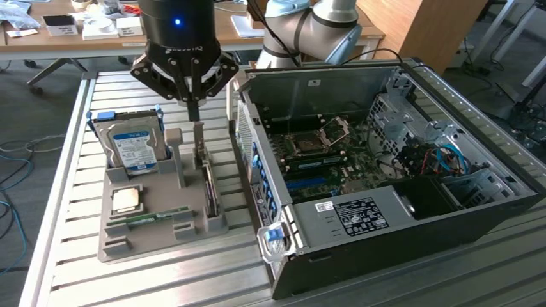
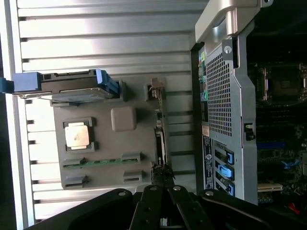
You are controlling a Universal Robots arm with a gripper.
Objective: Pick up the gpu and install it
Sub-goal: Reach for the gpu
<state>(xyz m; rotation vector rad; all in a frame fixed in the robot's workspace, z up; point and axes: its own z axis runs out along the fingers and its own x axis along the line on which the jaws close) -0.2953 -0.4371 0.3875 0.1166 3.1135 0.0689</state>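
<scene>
The gpu (image 1: 208, 185) stands on edge in a slot of the grey holder (image 1: 140, 242), a thin card seen edge-on with its silver bracket (image 1: 198, 137) rising at the far end. My gripper (image 1: 193, 114) hangs directly above that bracket end, fingers shut together and pointing down, with nothing visibly between them. Whether the tips touch the card I cannot tell. In the wrist view the gpu (image 2: 160, 132) runs as a narrow dark strip along the holder (image 2: 103, 120), and my gripper (image 2: 161, 171) sits over one end of it.
A silver hard drive (image 1: 132, 144) with blue rails stands in the holder's far slot, a CPU (image 1: 126, 199) and a RAM strip (image 1: 158, 217) lie nearer. The open computer case (image 1: 410, 217) with its motherboard (image 1: 328, 157) lies at the exterior view's right, close beside the holder on the slatted metal table (image 1: 77, 275).
</scene>
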